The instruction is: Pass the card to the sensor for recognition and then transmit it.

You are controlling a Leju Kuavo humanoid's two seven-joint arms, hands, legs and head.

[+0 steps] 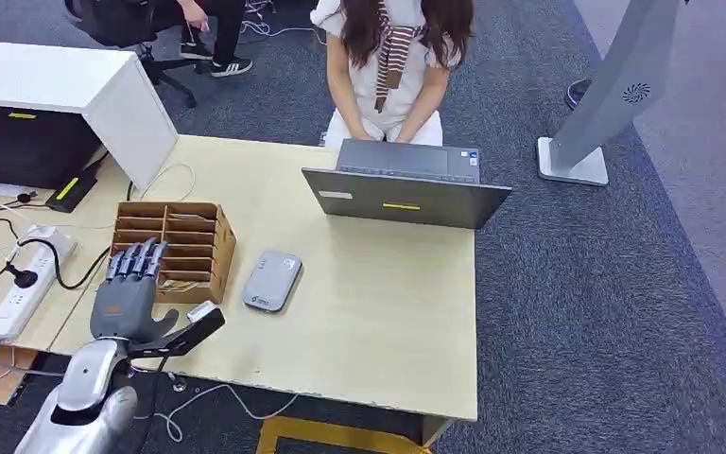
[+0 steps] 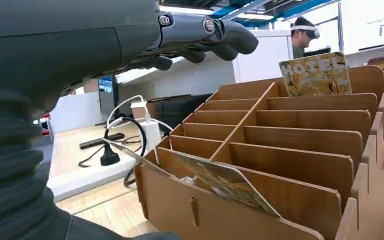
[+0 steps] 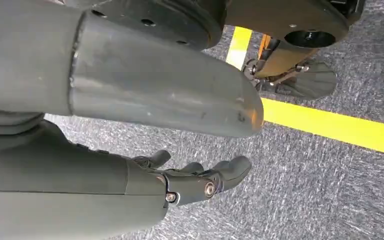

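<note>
Now at the reach step: left hand (image 1: pixel 130 293) hovers over rack (image 1: pixel 178 248), fingers spread, holding nothing. Next, pinch a card (image 2: pixel 220 181), then carry it to sensor (image 1: pixel 272 280).

Left hand (image 2: pixel 200 37) above the wooden card rack (image 2: pixel 280 165)
Fingers spread, holding nothing; one card (image 2: pixel 220 182) leans in the nearest slot, another card (image 2: pixel 316 75) stands upright in the farthest.

Card rack (image 1: pixel 176 248): thin plywood, matt, slotted edges raw. Cards in it (image 2: pixel 316 75): glossy printed card. Desk (image 1: pixel 388 303): pale wood laminate, smooth. Sensor (image 1: pixel 272 281): grey plastic, satin. My left hand (image 1: pixel 130 295): matt grey plastic; forearm (image 1: pixel 80 402) brushed silver metal. Floor (image 3: pixel 330 190): rough grey carpet
</note>
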